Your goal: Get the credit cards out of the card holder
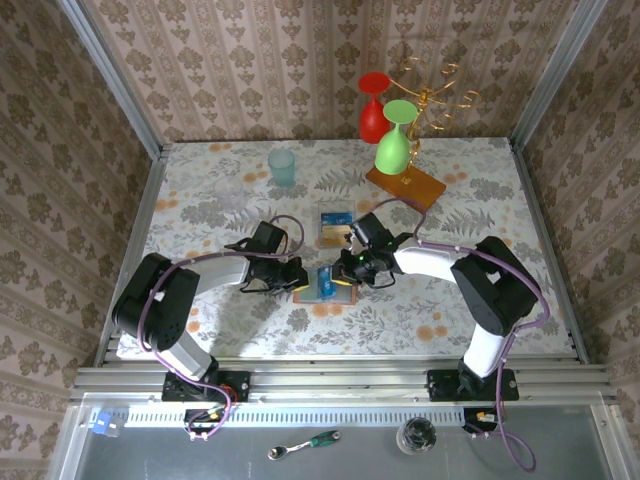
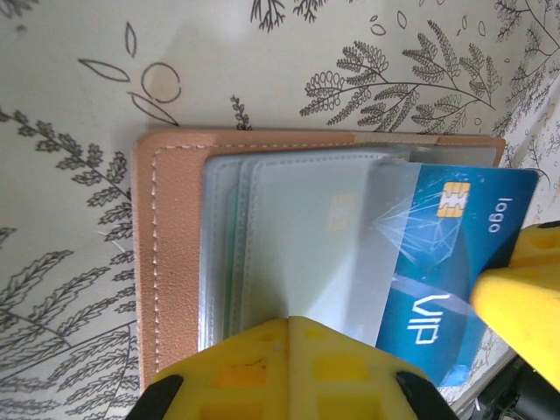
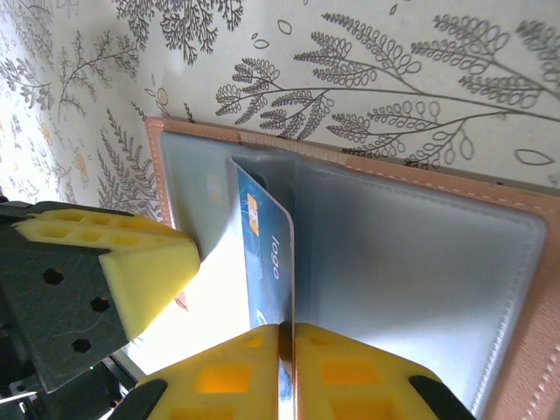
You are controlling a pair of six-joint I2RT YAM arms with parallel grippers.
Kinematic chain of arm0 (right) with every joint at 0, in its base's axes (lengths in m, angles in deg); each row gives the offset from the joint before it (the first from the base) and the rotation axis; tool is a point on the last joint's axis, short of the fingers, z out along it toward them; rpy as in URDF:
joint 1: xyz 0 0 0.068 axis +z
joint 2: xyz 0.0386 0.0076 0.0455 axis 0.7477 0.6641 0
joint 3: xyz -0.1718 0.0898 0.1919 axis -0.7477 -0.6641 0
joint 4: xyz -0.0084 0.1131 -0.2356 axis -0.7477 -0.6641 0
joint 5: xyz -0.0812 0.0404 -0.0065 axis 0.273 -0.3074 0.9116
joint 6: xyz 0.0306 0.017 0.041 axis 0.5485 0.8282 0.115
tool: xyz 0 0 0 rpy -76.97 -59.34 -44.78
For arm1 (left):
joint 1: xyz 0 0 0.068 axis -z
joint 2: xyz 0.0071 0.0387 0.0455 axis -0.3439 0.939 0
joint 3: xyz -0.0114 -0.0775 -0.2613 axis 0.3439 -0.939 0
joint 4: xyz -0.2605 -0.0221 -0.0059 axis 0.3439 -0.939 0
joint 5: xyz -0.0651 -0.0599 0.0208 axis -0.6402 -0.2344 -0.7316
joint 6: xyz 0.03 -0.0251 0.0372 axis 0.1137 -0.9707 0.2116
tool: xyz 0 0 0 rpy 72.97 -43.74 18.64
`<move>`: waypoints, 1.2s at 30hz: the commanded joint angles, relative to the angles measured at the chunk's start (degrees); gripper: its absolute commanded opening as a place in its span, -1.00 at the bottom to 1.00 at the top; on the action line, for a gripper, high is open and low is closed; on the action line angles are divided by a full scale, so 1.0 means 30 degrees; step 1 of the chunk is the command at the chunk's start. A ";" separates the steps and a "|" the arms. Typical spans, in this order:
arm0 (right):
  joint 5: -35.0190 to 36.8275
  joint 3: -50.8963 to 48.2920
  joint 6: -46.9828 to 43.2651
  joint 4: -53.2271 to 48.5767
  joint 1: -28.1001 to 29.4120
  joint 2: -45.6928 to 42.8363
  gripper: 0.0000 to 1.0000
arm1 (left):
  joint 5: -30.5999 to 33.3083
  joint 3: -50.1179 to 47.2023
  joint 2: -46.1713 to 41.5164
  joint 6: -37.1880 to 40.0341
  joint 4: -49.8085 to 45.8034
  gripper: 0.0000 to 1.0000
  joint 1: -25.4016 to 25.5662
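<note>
- Yellow fingers of the left gripper (image 2: 289,328) are pressed together, with their tips on the clear sleeves of the card holder (image 2: 171,262). Whether a sleeve is pinched between them I cannot tell.
- To the right of this gripper, a blue credit card (image 2: 446,262) is about half out of its sleeve, and the other half is under the plastic.
- The right gripper (image 3: 284,337) is closing on the outer edge of this card. The open holder lies flat just ahead of its fingers.
- The grip takes only a narrow strip of the card, so I think the card can slip free if the sleeve holds it tightly.
- If the left gripper presses weakly, the holder may slide over the table (image 2: 70,105) together with the card, and the card does not come out.
- A pull upward, not along the sleeve, may bend the card or lift the sleeve.
- Both grippers are very near each other, so a sideways move may make them collide.
</note>
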 commanded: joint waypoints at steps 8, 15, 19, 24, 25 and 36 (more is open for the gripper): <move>0.0533 0.0329 -0.1807 -0.2461 -0.0649 -0.1458 -0.81 | -0.0016 0.0104 -0.0961 -0.0056 -0.0576 -1.00 -0.0094; 0.1526 0.1769 -0.4817 -0.5188 -0.0829 -0.1861 -0.86 | -0.0036 0.0245 -0.1510 -0.0088 -0.0510 -0.91 -0.0138; 0.2122 0.2841 -0.8126 -0.6510 -0.0829 -0.2030 -0.87 | 0.0104 0.0073 -0.2019 -0.0121 -0.0608 -0.86 -0.0291; 0.3095 0.5308 -1.3195 -0.9478 -0.0858 -0.1027 -0.86 | 0.0426 -0.0222 -0.2744 -0.0189 -0.0719 -0.84 -0.0643; 0.3129 0.5728 -1.3955 -0.9755 -0.0858 -0.0833 -0.87 | 0.0416 -0.0175 -0.2784 -0.0147 -0.0742 -0.84 -0.0678; 0.5587 1.1470 -2.4044 -1.3840 -0.0661 0.1885 -0.92 | 0.0491 -0.0112 -0.2137 -0.0182 -0.1193 -0.85 -0.0258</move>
